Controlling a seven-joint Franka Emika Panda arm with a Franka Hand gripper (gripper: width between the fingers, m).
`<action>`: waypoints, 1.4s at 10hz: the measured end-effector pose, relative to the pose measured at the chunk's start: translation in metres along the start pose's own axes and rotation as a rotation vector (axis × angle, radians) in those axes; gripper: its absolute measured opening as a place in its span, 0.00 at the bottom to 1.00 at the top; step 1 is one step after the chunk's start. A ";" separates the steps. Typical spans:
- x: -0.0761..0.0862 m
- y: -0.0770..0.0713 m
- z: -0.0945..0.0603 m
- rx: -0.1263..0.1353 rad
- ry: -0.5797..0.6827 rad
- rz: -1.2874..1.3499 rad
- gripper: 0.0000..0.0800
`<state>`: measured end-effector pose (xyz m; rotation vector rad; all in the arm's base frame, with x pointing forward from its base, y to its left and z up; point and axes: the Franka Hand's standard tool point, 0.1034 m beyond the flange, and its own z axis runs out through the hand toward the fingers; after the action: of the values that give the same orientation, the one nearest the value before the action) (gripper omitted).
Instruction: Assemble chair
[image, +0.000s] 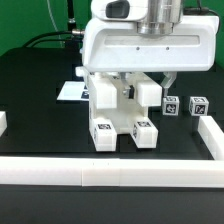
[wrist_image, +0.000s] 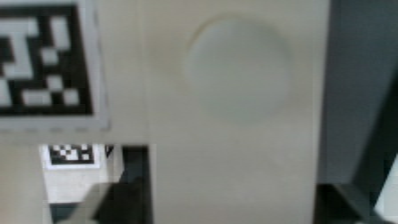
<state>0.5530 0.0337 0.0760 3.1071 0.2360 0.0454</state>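
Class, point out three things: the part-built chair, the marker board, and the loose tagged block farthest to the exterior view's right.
part-built chair (image: 103, 108): exterior view, face of one upright.
marker board (image: 70, 91): exterior view, its visible white surface.
loose tagged block (image: 199, 104): exterior view, its tagged face.

We see white chair pieces (image: 105, 100) with black-and-white square tags (image: 102, 128), a black table (image: 40, 110), white border rails (image: 110, 172) and the arm's white casing (image: 140, 45); at the wrist, one tag (wrist_image: 39, 60) shows black blocks on white.
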 end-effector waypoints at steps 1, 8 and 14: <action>0.000 0.000 0.000 0.000 -0.001 0.000 0.62; 0.000 0.001 0.000 -0.001 0.000 0.001 0.81; 0.006 0.013 0.020 -0.029 0.035 -0.007 0.81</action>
<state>0.5616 0.0215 0.0562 3.0787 0.2445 0.1030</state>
